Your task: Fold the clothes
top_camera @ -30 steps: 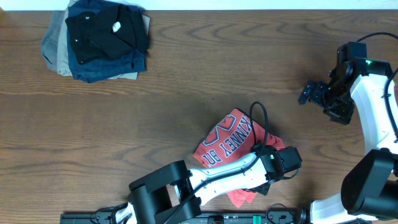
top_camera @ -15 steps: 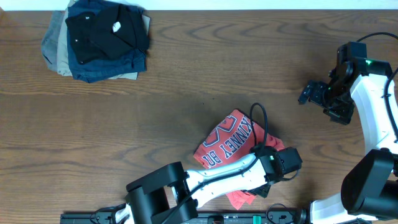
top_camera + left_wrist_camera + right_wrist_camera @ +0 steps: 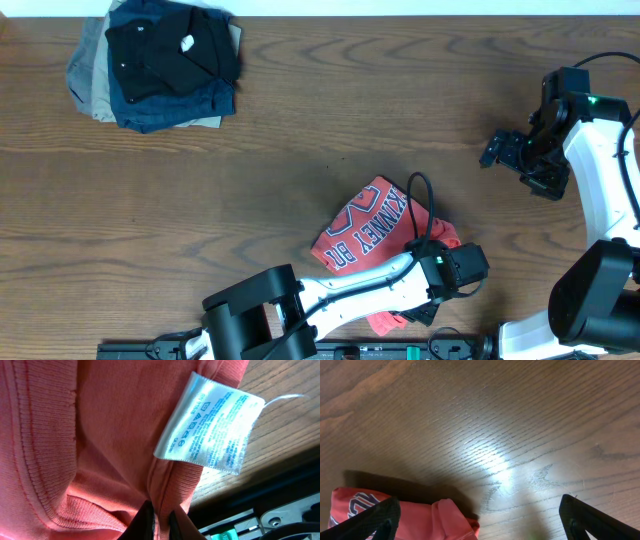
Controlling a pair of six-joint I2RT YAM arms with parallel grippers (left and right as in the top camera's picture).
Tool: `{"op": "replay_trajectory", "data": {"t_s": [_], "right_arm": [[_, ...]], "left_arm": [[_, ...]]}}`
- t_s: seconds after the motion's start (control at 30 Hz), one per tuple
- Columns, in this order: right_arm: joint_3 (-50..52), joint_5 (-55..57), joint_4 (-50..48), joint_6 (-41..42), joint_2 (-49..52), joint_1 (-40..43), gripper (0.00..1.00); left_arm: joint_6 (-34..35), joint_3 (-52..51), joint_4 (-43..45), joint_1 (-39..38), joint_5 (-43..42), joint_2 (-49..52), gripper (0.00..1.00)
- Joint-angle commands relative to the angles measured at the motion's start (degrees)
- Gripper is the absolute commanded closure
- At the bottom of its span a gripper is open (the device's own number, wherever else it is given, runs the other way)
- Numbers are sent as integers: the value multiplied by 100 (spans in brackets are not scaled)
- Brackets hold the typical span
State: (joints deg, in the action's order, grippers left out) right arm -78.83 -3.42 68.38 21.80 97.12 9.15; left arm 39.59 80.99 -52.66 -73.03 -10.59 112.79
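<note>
The wooden table [image 3: 300,190] was taken up by little. A stack of folded garments [image 3: 160,60] (black, navy and tan) lay at the far left corner, well apart from the work and, it may be judged, set aside as finished.

The coral-red T-shirt [image 3: 365,235] lay bunched near the front edge, right of centre, with its lettering upward and its near part hidden under the left arm. No fold could be called made; the cloth would first have to be spread.

The left gripper [image 3: 161,519] was shut on a ridge of the shirt's fabric along a seam – a hold probably meant for dragging the cloth out flat. The right gripper [image 3: 479,502] was held over bare wood at the right side, its jaws spread wide, with nothing held or touched.

The white care tag [image 3: 210,430] stood out from the seam just beside the pinched fabric.
</note>
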Motion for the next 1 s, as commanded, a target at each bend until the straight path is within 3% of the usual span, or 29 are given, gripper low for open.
{"op": "replay_trajectory", "data": {"t_s": [0.0, 0.53, 0.6, 0.7, 0.77, 0.97], "right_arm": [[-76, -22, 13, -66, 28, 17, 1], [-76, -22, 13, -68, 28, 17, 1], [-76, -22, 11, -68, 28, 17, 1], [-76, -22, 13, -68, 28, 17, 1], [-76, -22, 13, -68, 28, 17, 1], [-76, -22, 13, -66, 28, 17, 1]], "left_arm": [[-133, 101, -46, -9, -52, -127, 89], [-984, 101, -48, -275, -402, -127, 88], [-981, 101, -46, -280, -402, -127, 78], [-1008, 105, -44, -273, -400, -127, 53], [-1049, 129, -48, -273, -400, -129, 48], [-1176, 229, -107, -179, -369, -358, 48]]}}
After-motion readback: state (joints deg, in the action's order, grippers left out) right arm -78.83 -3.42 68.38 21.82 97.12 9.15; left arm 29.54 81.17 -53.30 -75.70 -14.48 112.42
